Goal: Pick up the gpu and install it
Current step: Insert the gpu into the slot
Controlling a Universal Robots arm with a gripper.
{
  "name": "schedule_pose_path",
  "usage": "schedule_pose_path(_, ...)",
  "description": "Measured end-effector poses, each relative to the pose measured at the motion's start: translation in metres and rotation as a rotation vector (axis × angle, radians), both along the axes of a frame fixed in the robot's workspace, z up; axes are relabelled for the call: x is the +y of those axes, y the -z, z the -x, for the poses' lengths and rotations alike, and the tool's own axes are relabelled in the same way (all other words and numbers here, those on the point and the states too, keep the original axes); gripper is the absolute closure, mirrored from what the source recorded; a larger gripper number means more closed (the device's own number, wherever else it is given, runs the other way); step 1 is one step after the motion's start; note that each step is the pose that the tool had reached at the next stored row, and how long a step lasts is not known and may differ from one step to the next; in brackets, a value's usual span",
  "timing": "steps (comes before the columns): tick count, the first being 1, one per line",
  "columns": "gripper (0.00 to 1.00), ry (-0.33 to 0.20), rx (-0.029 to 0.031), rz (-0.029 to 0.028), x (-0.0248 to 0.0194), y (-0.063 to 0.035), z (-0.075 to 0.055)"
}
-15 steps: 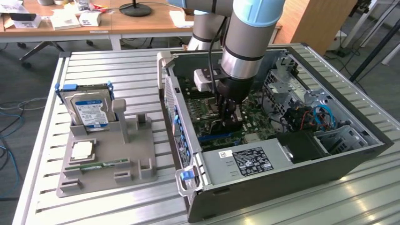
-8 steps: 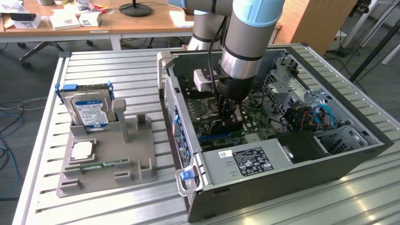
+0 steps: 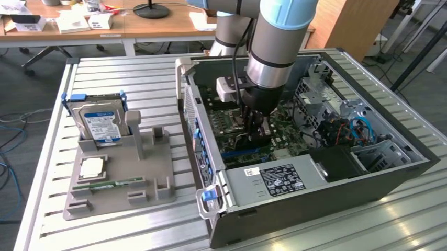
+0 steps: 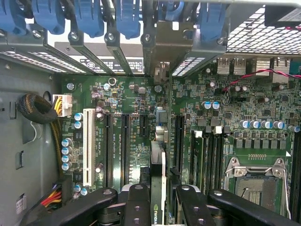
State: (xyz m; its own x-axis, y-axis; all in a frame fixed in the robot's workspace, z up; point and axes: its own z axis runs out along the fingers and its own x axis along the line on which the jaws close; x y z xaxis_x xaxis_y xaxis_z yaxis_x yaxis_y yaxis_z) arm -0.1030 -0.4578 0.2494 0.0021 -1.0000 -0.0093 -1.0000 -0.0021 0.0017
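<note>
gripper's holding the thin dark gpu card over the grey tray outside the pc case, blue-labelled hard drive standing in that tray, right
Not over the grey tray. The gripper holds the thin dark gpu card inside the open dark pc case, above the green motherboard, as the wrist view shows.

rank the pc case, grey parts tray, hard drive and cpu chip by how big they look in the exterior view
1. pc case
2. grey parts tray
3. hard drive
4. cpu chip
The gaps are plain, so nearness to the camera does not change the order.
</note>
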Motion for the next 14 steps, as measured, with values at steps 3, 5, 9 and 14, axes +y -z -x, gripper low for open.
schedule_pose_path(3, 0.74, 0.000, 0.0000, 0.0000, 0.0000, 0.0000, 0.0000)
schedule_pose_path(5, 0.74, 0.000, 0.0000, 0.0000, 0.0000, 0.0000, 0.0000)
schedule_pose_path(9, 0.74, 0.000, 0.0000, 0.0000, 0.0000, 0.0000, 0.0000)
schedule_pose_path(14, 0.73, 0.000, 0.0001, 0.0000, 0.0000, 0.0000, 0.0000)
